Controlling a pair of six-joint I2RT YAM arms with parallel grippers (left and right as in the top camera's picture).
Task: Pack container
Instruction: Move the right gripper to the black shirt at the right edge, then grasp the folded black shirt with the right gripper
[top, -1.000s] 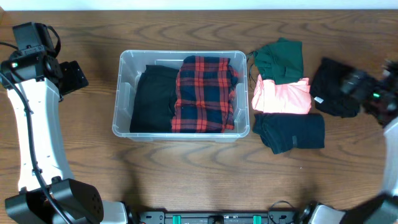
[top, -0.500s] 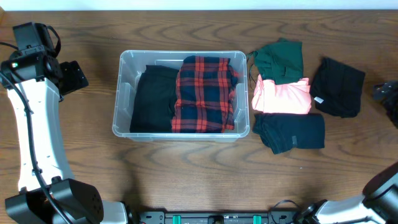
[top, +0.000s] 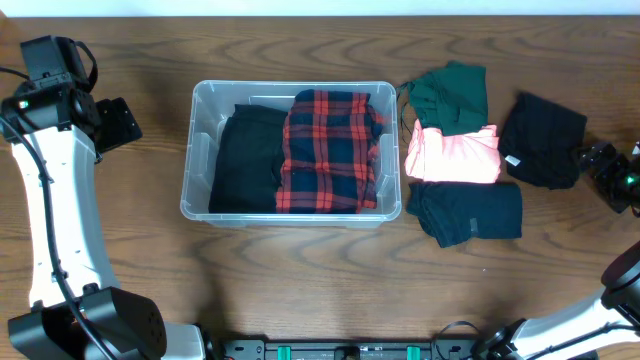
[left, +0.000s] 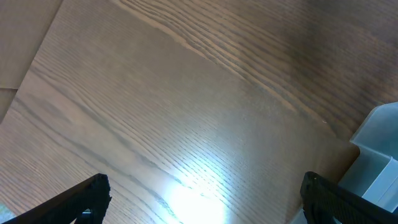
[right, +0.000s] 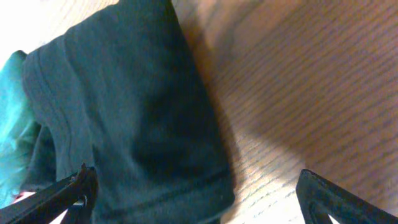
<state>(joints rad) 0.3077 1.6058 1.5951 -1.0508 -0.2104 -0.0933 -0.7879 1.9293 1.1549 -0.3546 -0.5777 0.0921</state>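
The clear plastic container sits mid-table and holds a folded black garment and a red plaid shirt. Its corner shows in the left wrist view. To its right lie a green garment, a pink one, a dark navy one and a black one. My left gripper is open and empty over bare wood left of the container. My right gripper is open just right of the black garment, which fills the left half of its wrist view.
The wooden table runs to the frame edges. A pale surface borders the table at the far left in the left wrist view. The loose garments lie packed together right of the container.
My right arm swung away from the black garment toward the right edge, then came back a little to its right side. The left arm has not moved.
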